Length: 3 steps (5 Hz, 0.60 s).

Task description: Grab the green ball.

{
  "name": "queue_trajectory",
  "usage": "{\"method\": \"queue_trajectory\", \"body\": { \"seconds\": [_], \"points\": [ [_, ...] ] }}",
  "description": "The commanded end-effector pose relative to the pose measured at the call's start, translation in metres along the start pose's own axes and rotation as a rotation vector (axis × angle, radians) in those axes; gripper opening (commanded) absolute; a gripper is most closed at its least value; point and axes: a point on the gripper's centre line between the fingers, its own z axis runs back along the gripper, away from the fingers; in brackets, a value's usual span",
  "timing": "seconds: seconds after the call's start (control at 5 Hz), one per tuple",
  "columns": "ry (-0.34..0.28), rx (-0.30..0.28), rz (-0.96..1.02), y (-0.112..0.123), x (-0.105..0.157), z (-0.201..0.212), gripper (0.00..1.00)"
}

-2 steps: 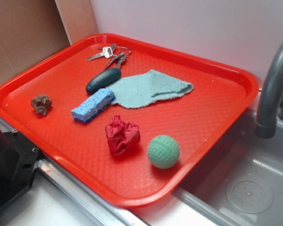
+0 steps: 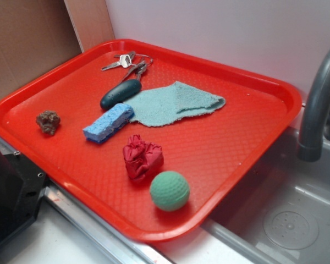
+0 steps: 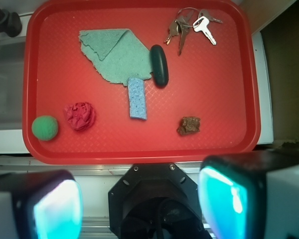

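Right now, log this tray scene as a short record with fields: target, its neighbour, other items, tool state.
target: green ball, near the tray's front rim
nearest neighbour: red cloth wad, beside the ball; contact unclear
other items: blue sponge, pale teal cloth, dark teal tool handle, keys, brown lump
tool: fingers apart, above the near tray edge, holding nothing
sink: right of the tray, gray faucet

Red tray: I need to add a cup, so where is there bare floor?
On the red tray, the widest bare stretch lies between the teal handle, the brown lump and the rim away from the faucet. Crowded around the sponge, keys.
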Motion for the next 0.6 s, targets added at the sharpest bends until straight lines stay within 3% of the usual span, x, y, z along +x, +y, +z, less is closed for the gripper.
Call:
{"method": "queue_trajectory", "body": {
  "seconds": [0.0, 0.2, 0.4],
  "points": [
    [0.142, -0.062, -0.483, -0.091, -0.027, -0.067, 1.00],
    [0.117, 0.017, -0.733, -0.136, -0.051, -0.081, 1.00],
    [0.117, 0.017, -0.733, -0.136, -0.051, -0.081, 1.00]
  ]
}}
